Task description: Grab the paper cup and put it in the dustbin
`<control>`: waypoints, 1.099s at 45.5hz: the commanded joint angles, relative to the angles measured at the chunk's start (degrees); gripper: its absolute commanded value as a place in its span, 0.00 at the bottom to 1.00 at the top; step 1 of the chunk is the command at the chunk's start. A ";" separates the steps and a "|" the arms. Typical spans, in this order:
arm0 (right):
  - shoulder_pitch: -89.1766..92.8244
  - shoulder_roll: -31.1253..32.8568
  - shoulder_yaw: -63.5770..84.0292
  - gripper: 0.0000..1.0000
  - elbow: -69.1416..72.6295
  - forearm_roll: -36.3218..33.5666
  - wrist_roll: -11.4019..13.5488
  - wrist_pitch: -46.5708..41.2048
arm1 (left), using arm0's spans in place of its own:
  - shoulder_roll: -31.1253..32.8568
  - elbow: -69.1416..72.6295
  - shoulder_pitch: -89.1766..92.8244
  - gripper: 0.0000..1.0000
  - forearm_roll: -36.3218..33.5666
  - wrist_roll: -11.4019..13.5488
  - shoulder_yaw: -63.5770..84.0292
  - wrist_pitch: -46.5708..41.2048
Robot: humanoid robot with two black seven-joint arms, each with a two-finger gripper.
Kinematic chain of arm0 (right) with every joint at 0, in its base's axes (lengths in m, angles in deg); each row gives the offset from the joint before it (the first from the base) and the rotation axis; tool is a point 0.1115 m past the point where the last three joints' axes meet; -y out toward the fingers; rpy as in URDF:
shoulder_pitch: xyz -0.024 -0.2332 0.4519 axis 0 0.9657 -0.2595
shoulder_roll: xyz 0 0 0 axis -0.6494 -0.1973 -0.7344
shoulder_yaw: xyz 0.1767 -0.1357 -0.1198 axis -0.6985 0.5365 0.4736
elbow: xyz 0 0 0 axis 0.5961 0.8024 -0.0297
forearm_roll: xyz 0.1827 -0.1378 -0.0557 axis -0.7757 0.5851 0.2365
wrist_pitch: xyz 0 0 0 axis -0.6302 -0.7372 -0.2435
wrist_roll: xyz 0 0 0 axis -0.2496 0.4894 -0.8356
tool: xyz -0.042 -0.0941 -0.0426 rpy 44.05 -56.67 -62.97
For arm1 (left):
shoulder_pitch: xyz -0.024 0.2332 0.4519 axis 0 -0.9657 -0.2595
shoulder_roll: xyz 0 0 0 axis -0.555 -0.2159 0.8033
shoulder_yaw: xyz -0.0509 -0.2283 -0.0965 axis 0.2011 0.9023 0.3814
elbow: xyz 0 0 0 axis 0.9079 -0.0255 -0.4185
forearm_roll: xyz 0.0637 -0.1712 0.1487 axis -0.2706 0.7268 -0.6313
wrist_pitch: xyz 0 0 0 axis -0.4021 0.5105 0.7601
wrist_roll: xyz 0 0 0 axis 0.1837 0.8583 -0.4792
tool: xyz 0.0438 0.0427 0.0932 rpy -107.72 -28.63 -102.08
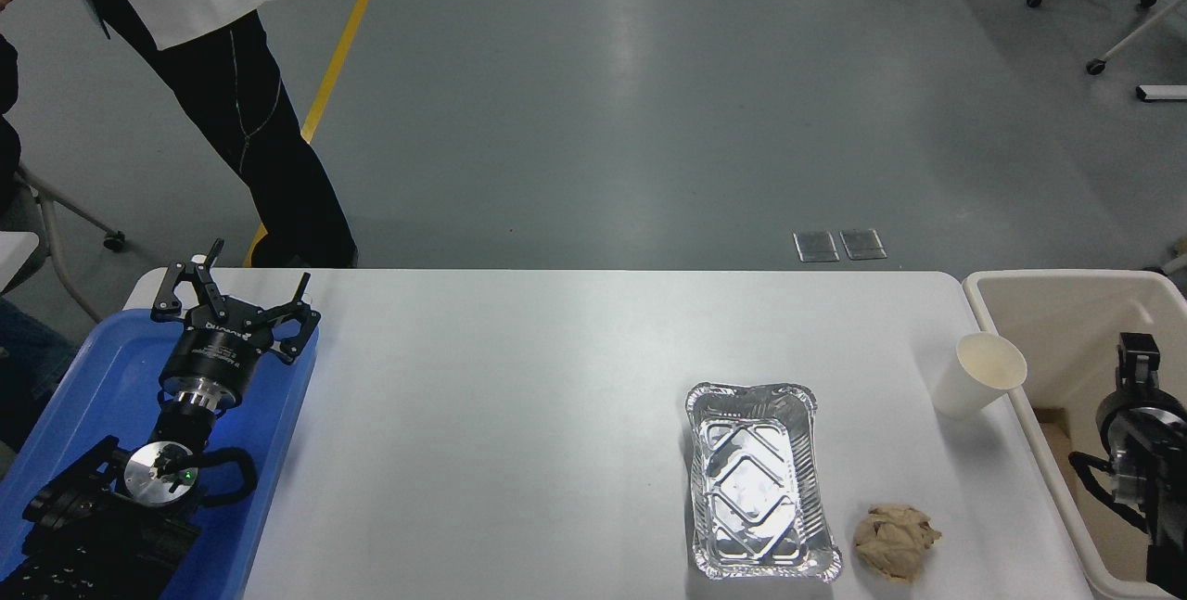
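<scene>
Left pincer [243, 291] spread wide, empty; right pincer [1137, 361] over dustbin [1039, 288], opening indiscernible.

Left arm: parked at the frame's lower left, black, reaching up-frame; left gripper [243, 289] with fingers spread wide apart. Right arm: enters at the right edge, lower right of frame; right gripper [1138, 359] pointing up-frame, finger state not discernible.

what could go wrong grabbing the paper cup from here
The paper cup stands upright near the table's right edge, beside the dustbin; a sideways nudge from the right end effector could tip it over or knock it off. It looks light, so a hard squeeze might crush it.
</scene>
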 commanded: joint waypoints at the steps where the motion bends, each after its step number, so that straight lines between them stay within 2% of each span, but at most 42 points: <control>1: -1.43 -0.52 0.00 1.00 -0.08 0.00 0.00 0.03 | 0.00 0.00 0.00 0.99 -0.09 0.00 -0.09 0.00; 50: -0.47 0.44 3.25 1.00 1.32 1.06 0.00 -0.94 | 0.00 0.00 0.00 0.99 0.00 0.00 0.00 0.00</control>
